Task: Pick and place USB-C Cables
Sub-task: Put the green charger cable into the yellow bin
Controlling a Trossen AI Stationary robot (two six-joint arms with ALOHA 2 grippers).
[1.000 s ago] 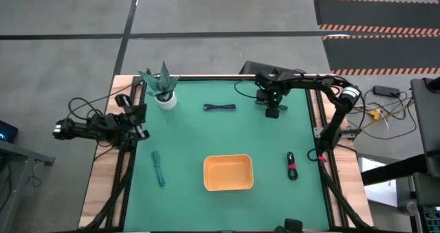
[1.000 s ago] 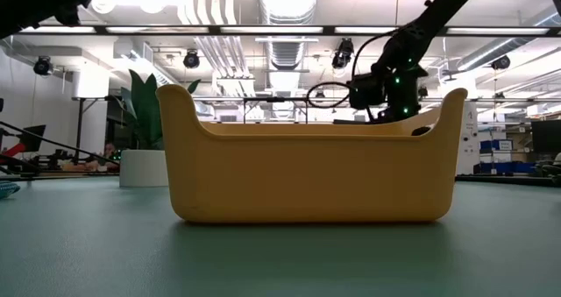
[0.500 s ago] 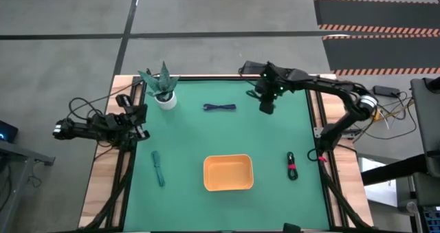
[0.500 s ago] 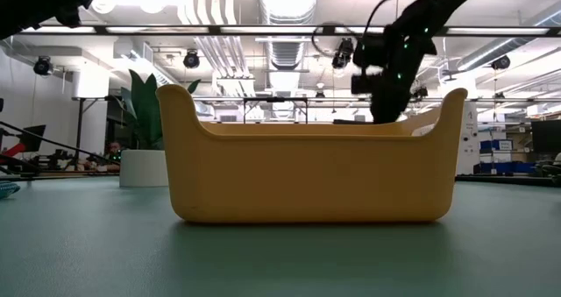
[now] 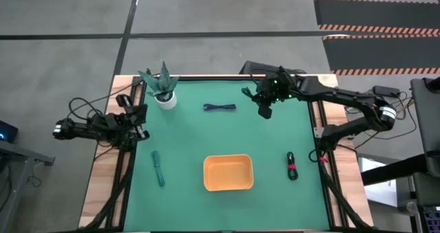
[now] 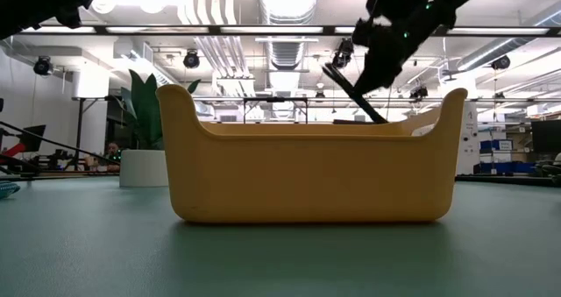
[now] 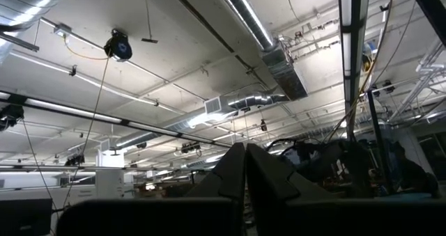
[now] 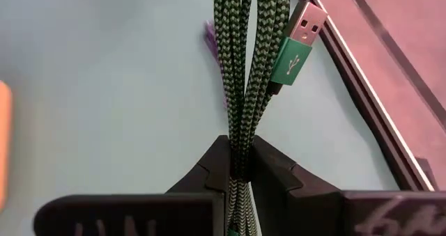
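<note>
My right gripper (image 5: 265,111) hangs over the table's far right part, shut on the green cable bundle (image 8: 240,69). In the low view that bundle (image 6: 355,94) shows as a thin dark bar slanting down from the gripper, above the tray's rim. The dark blue cable (image 5: 220,107) lies flat near the far edge. The teal one (image 5: 158,168) lies flat at the near left. The black one with a red band (image 5: 292,165) lies flat at the near right. My left gripper (image 5: 139,116) waits shut at the table's left edge, its fingers (image 7: 244,168) pointing up. My right gripper (image 8: 240,149) pinches the green braided bundle between its two fingers, several strands together (image 8: 240,135). The strands run along the fingers and out past their tips, ending in a green plug (image 8: 298,37). The bundle is lifted clear of the table and slants down from the gripper.
The orange tray (image 5: 228,172) stands on the near middle of the green mat. A potted plant (image 5: 163,90) sits at the far left corner. Black frame rails run along both table sides, and the right arm's wires trail at the far right.
My right gripper has risen from low over the table's far right part and shifted slightly toward the left, tipping as it went. It stays shut on the green bundle, which now hangs slantwise in the air above the tray's rim in the low view.
</note>
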